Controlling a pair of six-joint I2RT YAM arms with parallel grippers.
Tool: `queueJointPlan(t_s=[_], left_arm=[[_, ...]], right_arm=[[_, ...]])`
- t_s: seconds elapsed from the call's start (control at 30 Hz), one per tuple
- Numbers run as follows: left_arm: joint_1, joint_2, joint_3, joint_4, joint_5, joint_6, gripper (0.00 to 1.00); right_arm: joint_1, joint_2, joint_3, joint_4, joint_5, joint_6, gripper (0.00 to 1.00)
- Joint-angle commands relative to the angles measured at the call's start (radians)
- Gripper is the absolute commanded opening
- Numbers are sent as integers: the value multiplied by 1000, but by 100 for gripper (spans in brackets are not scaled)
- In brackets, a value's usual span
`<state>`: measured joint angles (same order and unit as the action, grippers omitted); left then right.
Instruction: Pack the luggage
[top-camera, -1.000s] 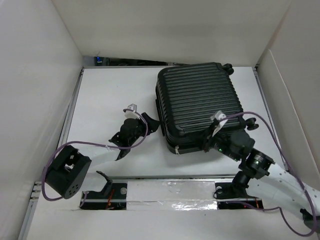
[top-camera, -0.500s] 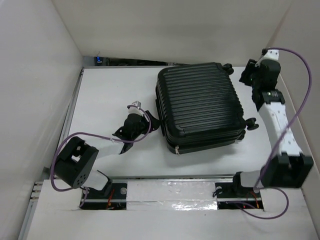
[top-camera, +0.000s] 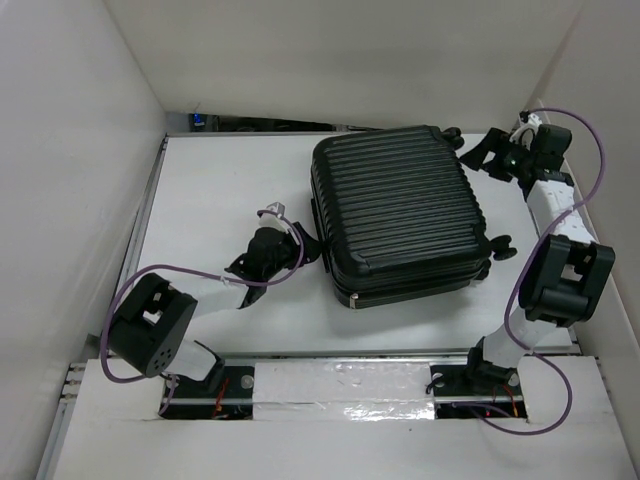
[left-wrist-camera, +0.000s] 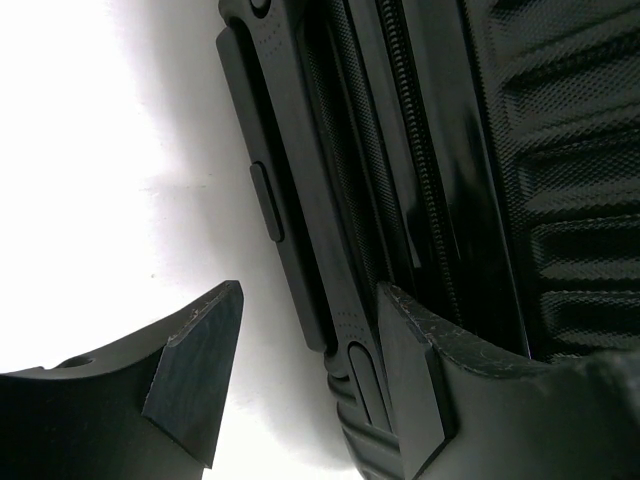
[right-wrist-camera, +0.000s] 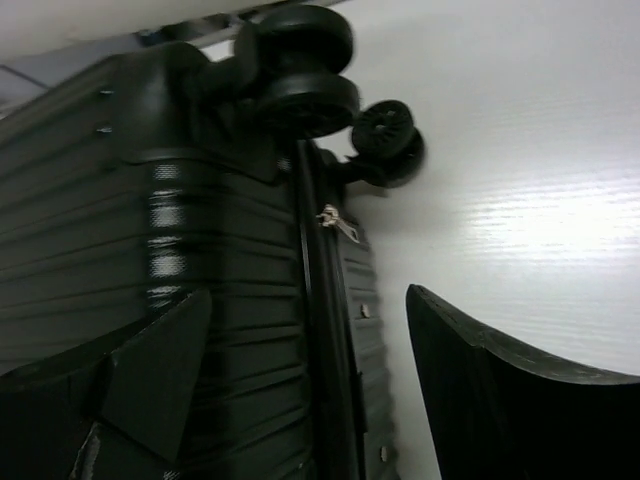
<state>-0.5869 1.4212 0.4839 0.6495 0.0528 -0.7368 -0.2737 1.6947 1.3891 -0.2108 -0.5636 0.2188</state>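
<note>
Black ribbed luggage (top-camera: 400, 210) on white table (top-camera: 220, 200).

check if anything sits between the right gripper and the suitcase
Nothing visible does. The right gripper is open at the suitcase's far right corner, near the wheels, and the wrist view shows the side seam straight ahead.

Bright, even white light is falling from above in the overhead view, leaving the white table (top-camera: 220, 190) close to overexposed. The luggage (top-camera: 400, 210) is throwing only a thin, soft shadow around its base, and its ribs are catching faint highlights. In the left wrist view the table is washing out to pure white, with a pale grey shadow lying beside the sharply focused shell. The right wrist view is looking soft throughout: a vertical streak of glare is running down the shell, and the right fingers (right-wrist-camera: 500, 390) are showing as dark, blurred shapes.
</note>
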Motion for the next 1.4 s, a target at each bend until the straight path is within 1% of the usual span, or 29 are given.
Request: queueJointPlan(t_s=[0.0,0.13,0.2,0.23,0.27,0.3,0.33,0.37,0.47,0.53,0.57,0.6,0.67,0.7,0.73,0.8,0.83,0.87,0.9,0.97,1.03,1.1,1.13,1.17,1.27,1.3,1.33,1.37], left_arm=[[6,-41,-16,55,18,11,52],[6,-25,-18,64,30,5,52],[6,-15,-13,73,47,1,52],[6,-5,-13,78,54,-4,52],[6,-2,-11,85,76,-12,51],[6,-1,-14,96,79,-15,51],[-11,-2,-16,96,76,-15,50],[-23,-5,-16,95,58,-16,50],[-37,-27,-36,108,67,-25,49],[-37,-51,-73,130,94,-41,48],[-37,-62,-86,136,108,-47,47],[-37,-76,-117,144,113,-50,47],[-37,-114,-143,145,119,-56,47],[-51,-126,-168,153,120,-56,47],[-63,-148,-175,154,114,-56,47],[-129,-160,-176,144,84,-49,47],[-155,-162,-169,139,72,-49,47],[-201,-160,-163,137,44,-47,47],[-218,-157,-154,136,36,-50,47],[-228,-145,-151,145,36,-61,47],[-260,-134,-146,162,32,-67,47],[-292,-120,-124,168,13,-64,49],[-329,-101,-108,161,-1,-56,50],[-338,-90,-94,151,-11,-53,51],[-338,-50,-64,170,-10,-64,53],[-338,-42,-47,177,-10,-64,53],[-338,-25,-36,179,-10,-64,54],[-338,-16,-25,177,-11,-61,54]], right_arm=[[1,-40,-15,125,-268,57,85],[1,-36,-33,134,-285,73,86],[27,-21,-27,149,-297,83,86],[46,14,-10,128,-288,48,86],[86,35,57,28,-271,15,87],[108,60,95,-29,-250,-19,87],[131,83,128,-63,-217,-59,87],[151,127,184,-100,-214,-65,86],[227,193,269,-148,-206,-79,85],[295,261,371,-171,-196,-82,84],[316,290,419,-218,-190,-87,84],[339,346,517,-237,-193,-91,84],[407,404,620,-281,-194,-90,84],[430,457,711,-285,-203,-87,84],[471,483,758,-283,-220,-67,84],[508,534,849,-266,-257,-35,84],[527,574,913,-240,-281,15,84],[557,589,939,-181,-315,45,85],[571,600,958,-149,-324,74,85],[603,602,969,-45,-332,146,87],[613,594,978,-7,-334,175,89],[623,579,1008,-10,-317,174,91],[623,570,1019,-21,-309,151,93],[623,554,1027,-54,-286,134,95],[613,436,961,-35,-254,71,97],[613,346,924,-15,-251,64,97],[587,297,835,7,-251,45,98],[587,245,783,42,-246,31,98]])
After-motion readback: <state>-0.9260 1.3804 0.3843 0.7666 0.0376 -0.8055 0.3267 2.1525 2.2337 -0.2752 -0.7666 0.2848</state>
